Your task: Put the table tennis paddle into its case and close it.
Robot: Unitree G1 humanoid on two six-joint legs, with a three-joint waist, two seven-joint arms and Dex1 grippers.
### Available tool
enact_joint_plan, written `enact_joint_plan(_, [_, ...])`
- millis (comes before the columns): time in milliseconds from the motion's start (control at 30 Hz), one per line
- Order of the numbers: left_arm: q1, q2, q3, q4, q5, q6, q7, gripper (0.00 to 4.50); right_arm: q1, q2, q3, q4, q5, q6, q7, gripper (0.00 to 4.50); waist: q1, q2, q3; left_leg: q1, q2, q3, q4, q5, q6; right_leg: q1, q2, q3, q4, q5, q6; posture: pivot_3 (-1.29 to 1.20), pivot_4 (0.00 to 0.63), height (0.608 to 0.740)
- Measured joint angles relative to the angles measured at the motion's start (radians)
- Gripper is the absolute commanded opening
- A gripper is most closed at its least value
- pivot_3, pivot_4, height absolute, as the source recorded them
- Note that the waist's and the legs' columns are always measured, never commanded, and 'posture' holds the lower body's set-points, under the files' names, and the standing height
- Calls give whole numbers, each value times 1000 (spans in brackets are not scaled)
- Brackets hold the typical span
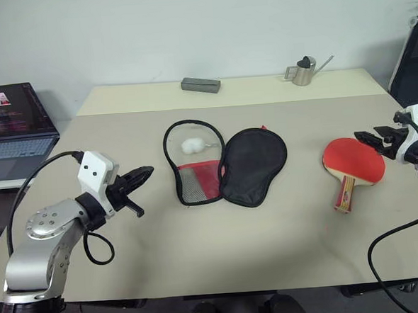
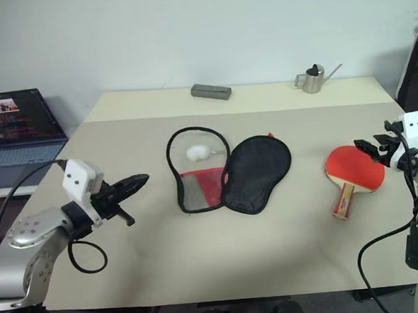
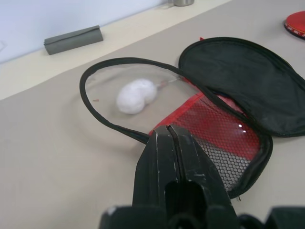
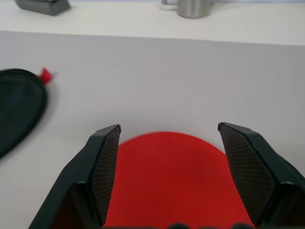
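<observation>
**Paddle on the table, case lying open**

A red paddle (image 1: 352,160) lies flat on a beige table (image 1: 271,238), on the robot's right side. Its round face is red rubber; its short, pale wooden handle, striped red and dark, points toward the robot. The right gripper (image 4: 167,136) hovers over the blade's right edge with its two black fingers spread wide apart, holding nothing.

The case (image 1: 227,162) lies unzipped in the middle of the table, well apart from the paddle. Its black, paddle-shaped half is folded out to the right. The left half shows a red and black mesh panel, with a black zipper edge looping around bare tabletop. A white pom-pom (image 1: 191,146) sits inside that loop.

The left gripper (image 1: 141,176) is above the table to the left of the case, pointing toward it, its fingers pressed together and empty.
</observation>
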Motion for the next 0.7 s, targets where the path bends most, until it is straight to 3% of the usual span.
enact_joint_plan(400, [10, -9, 3, 14, 14, -41, 6, 0, -1, -33, -35, 27, -13, -17, 16, 3573, -1, 0, 0, 3, 5, 15, 0, -3, 4, -1, 6, 12, 0, 1, 2, 0, 150, 740])
enact_joint_plan(700, [28, 4, 76, 71, 14, -85, -30, 0, 34, -19, -43, -6, -5, -21, 48, 3573, -2, 0, 0, 3, 13, 21, 0, -5, 3, -6, 12, 19, 0, 3, 0, 0, 150, 740])
